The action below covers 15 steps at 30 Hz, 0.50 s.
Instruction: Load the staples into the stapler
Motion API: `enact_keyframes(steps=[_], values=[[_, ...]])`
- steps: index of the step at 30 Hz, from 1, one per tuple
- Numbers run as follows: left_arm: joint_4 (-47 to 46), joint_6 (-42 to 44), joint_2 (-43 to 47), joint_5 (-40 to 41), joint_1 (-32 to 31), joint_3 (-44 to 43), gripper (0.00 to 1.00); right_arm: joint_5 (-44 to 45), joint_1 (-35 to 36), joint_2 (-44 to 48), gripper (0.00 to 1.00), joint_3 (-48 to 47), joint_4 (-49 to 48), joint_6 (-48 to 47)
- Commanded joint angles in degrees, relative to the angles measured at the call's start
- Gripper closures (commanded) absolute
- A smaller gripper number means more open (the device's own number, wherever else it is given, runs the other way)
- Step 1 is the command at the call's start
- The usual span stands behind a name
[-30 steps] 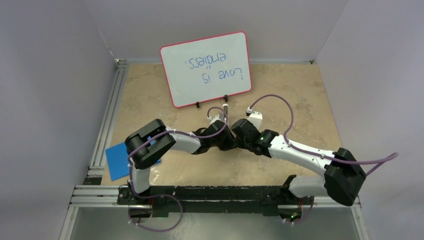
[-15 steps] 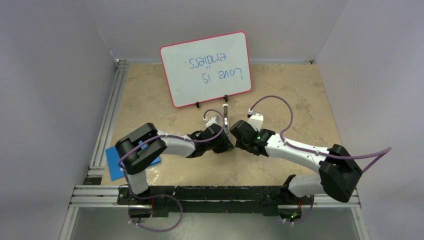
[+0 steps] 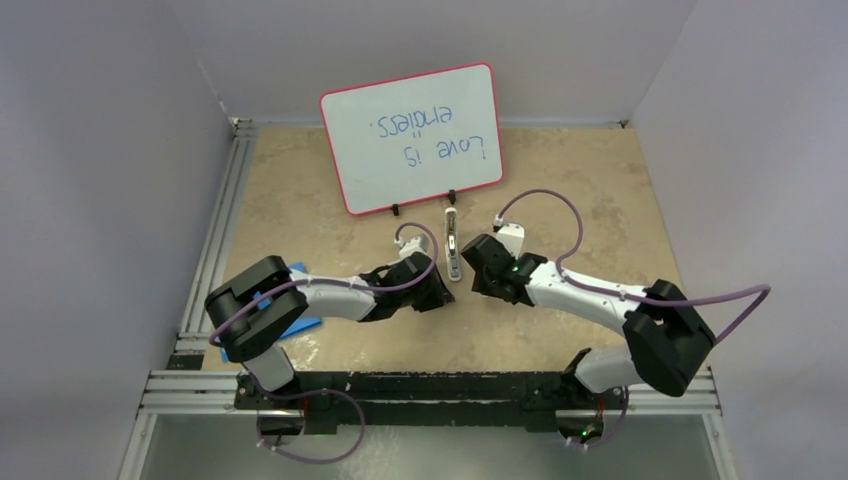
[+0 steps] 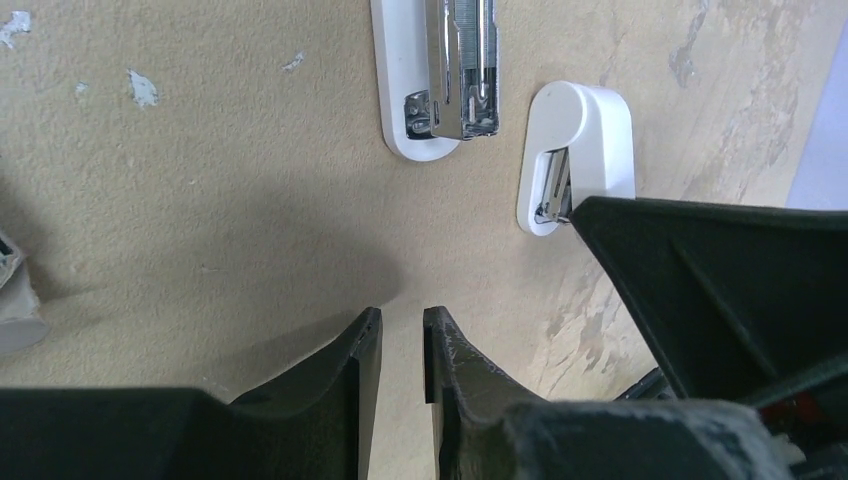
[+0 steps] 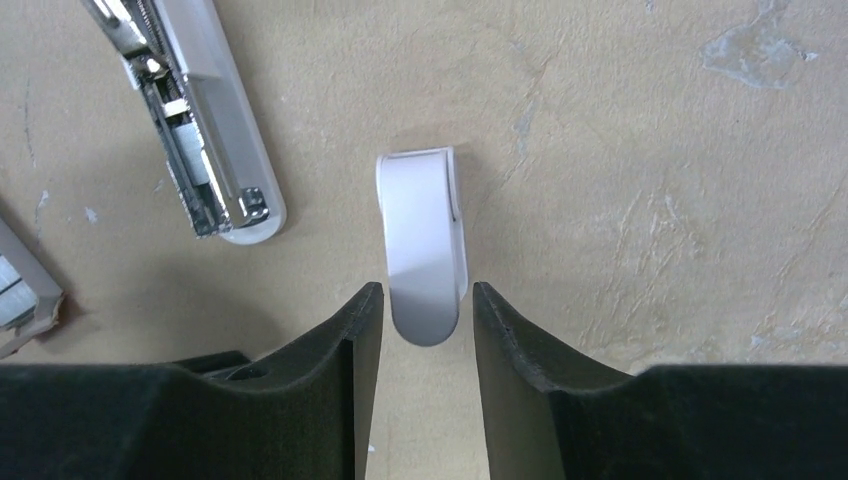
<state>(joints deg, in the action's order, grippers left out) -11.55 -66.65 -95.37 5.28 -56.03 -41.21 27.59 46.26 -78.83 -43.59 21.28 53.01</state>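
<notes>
Stapler (image 4: 400, 90) lies opened flat, metal channel (image 4: 462, 60) up, just ahead of left gripper (image 4: 403, 318), whose jaws are nearly pressed together, empty. Right gripper (image 5: 428, 292) straddles stubby white piece (image 5: 422, 220); pinching or not, can't tell. Staples inside: unclear. Closing likely remains.

The stapler (image 4: 440, 75) is smooth white plastic around shiny metal; the table (image 4: 180, 190) looks matt and mottled

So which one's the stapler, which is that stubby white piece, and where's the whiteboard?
stapler (image 4: 462, 60): left wrist view, on its metal channel.
stubby white piece (image 5: 425, 240): right wrist view, middle of its top face.
whiteboard (image 3: 410, 135): top external view, on its white writing surface.
</notes>
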Motion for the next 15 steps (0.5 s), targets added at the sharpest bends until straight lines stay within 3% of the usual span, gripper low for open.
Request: enact_keyframes(steps=[1, 8, 15], values=[[-0.46, 1.37, 2.18, 1.85, -0.20, 0.85, 0.78, -0.58, -1.88, -0.52, 0.61, -0.70, -1.78, -2.93], [-1.20, 0.68, 2.11, 2.79, -0.13, 1.84, 0.79, -2.70, -2.05, -2.18, 0.78, 0.67, -1.80, -3.04], [-0.93, 0.82, 3.32, 4.09, -0.13, 2.36, 0.79, -5.94, -2.02, -4.05, 0.81, 2.01, -3.13, -1.68]])
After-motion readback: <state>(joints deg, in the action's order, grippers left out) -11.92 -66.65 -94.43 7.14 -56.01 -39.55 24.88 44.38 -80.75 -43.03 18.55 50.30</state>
